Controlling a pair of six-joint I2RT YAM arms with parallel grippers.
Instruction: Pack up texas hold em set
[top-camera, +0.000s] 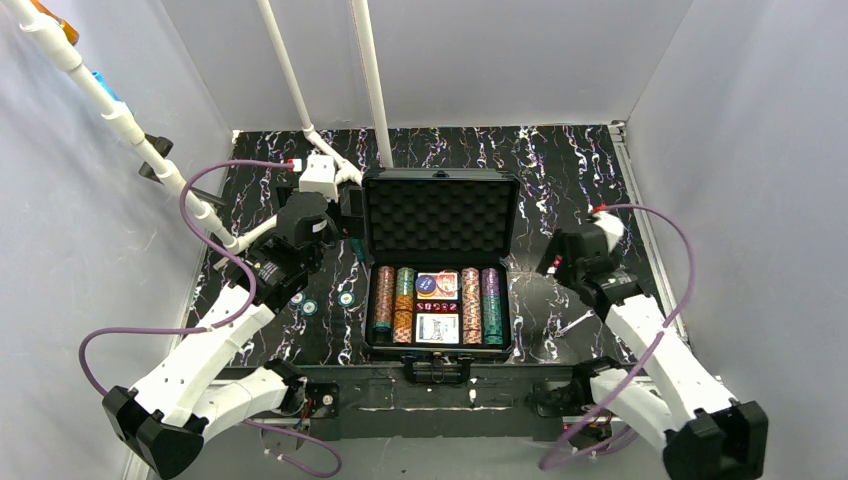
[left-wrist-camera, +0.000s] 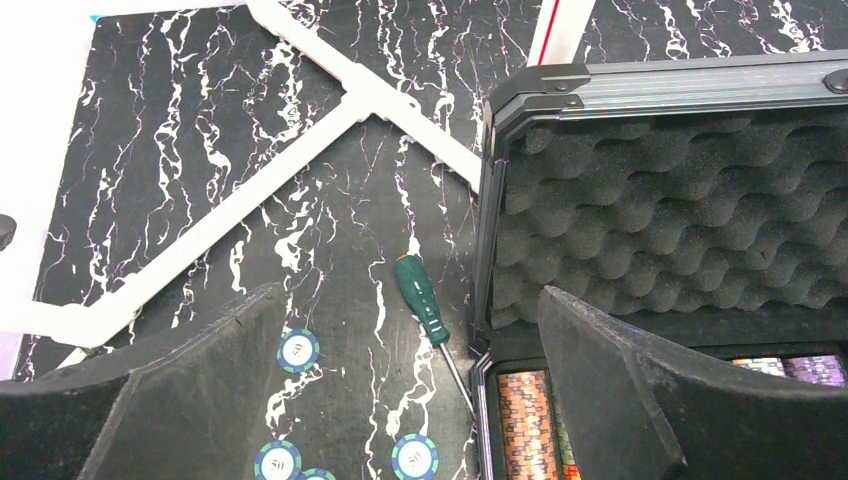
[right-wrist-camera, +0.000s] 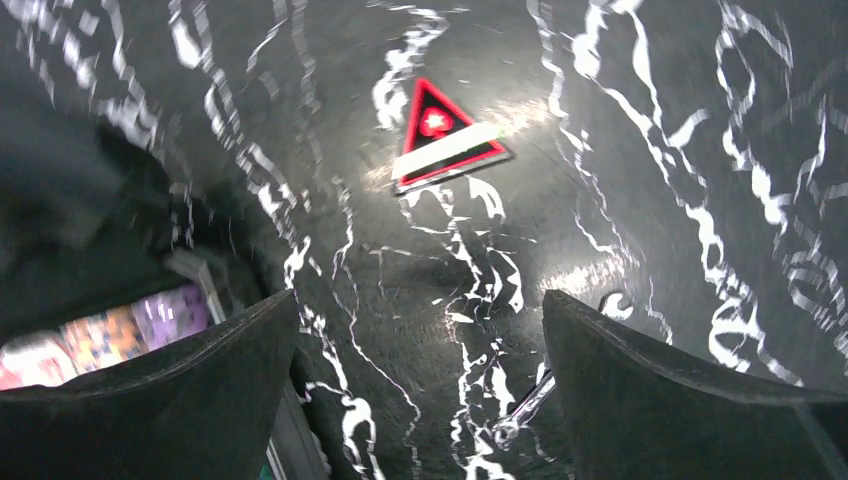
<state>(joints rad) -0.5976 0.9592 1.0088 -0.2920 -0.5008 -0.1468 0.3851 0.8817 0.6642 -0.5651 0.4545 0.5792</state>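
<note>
The black case (top-camera: 513, 300) lies open at the table's middle, its foam-lined lid (top-camera: 440, 215) standing up at the back. Inside are rows of striped chips (top-camera: 404, 303), two card decks (top-camera: 437, 328) and small red dice (top-camera: 437, 306). Four loose blue-and-green chips (top-camera: 311, 307) lie left of the case; they also show in the left wrist view (left-wrist-camera: 299, 350). My left gripper (top-camera: 340, 215) is open and empty above them (left-wrist-camera: 410, 400). A red triangle piece (right-wrist-camera: 440, 135) lies on the table ahead of my right gripper (right-wrist-camera: 420, 390), which is open and empty right of the case (top-camera: 560, 262).
A green-handled screwdriver (left-wrist-camera: 420, 300) lies against the case's left edge. A small metal wrench (right-wrist-camera: 525, 405) lies by my right fingers and shows in the top view (top-camera: 575, 322). White pipes (top-camera: 370, 80) stand behind the case, with a white frame (left-wrist-camera: 300, 150) at the back left. Walls enclose the table.
</note>
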